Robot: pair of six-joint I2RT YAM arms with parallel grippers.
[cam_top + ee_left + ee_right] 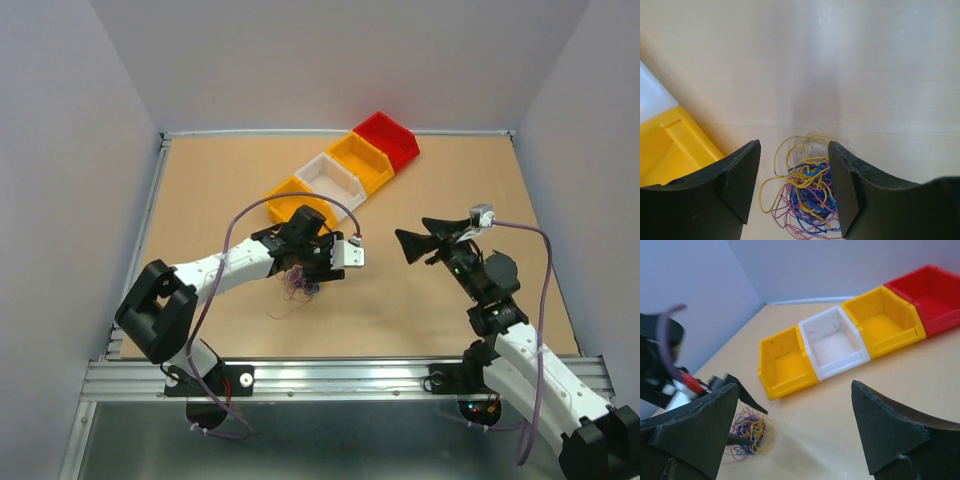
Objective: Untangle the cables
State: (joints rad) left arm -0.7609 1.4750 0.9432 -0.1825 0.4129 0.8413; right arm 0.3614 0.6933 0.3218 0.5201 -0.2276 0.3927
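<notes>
- Fingers (740,185) of the left gripper (794,162) stand wide astride the cables (807,195), a wad toward the near edge, left of centre. Closing here could pinch the whole knot and tighten it.
- Right gripper (415,243), spread wide and holding nothing, hangs well apart toward the right edge — with no strand anchored, a lift may raise everything together.
- Yellow bin (290,197) sits just beyond; a swing could knock it.

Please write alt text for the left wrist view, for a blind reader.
A tangled wad of thin yellow, blue and purple cables lies on the wooden table within the open left gripper. A yellow bin is at the left edge.
</notes>
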